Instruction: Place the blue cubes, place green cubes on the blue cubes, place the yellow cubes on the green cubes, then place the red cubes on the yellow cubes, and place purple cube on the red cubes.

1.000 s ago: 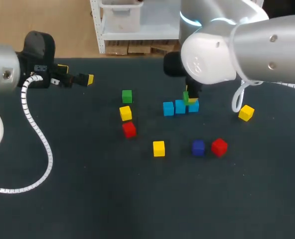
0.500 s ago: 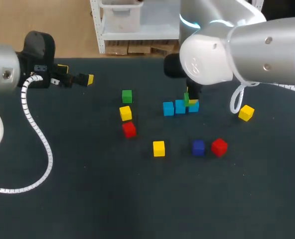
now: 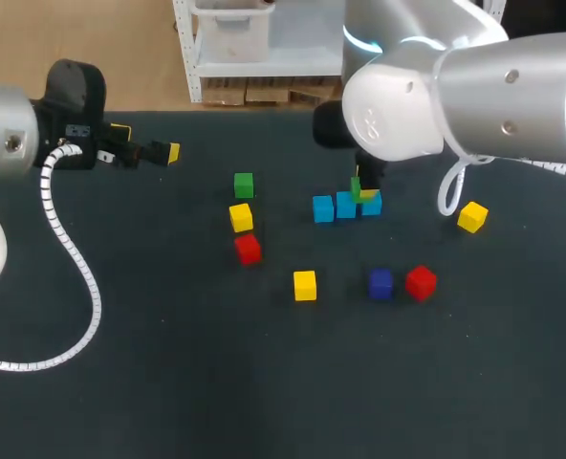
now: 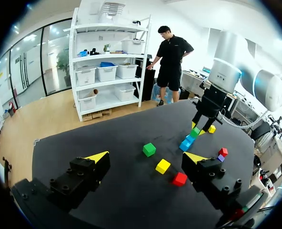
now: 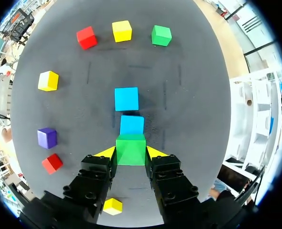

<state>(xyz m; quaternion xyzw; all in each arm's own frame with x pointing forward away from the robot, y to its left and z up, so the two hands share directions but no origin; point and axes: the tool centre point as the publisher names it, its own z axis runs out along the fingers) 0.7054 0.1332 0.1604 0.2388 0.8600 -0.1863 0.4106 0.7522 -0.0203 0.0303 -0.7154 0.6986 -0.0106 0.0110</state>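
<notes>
Three light blue cubes (image 3: 323, 208) lie in a row at the table's middle; two show ahead of the fingers in the right wrist view (image 5: 131, 125). My right gripper (image 5: 130, 153) is shut on a green cube (image 5: 130, 149), held over the row's right end (image 3: 371, 204); contact with the cube below cannot be told. A second green cube (image 3: 244, 185) lies left of the row, with a yellow cube (image 3: 241, 217) and a red cube (image 3: 248, 249) near it. My left gripper (image 4: 146, 157) stands open and empty at the far left (image 3: 147, 142).
Another yellow cube (image 3: 305, 285), a purple cube (image 3: 380, 282) and a red cube (image 3: 421, 282) sit nearer the front. A third yellow cube (image 3: 472, 217) lies to the right of the row. A white cable (image 3: 73, 258) loops over the table's left part.
The right arm's bulk has drifted very slightly to the left. Cubes and both grippers stand where they were.
</notes>
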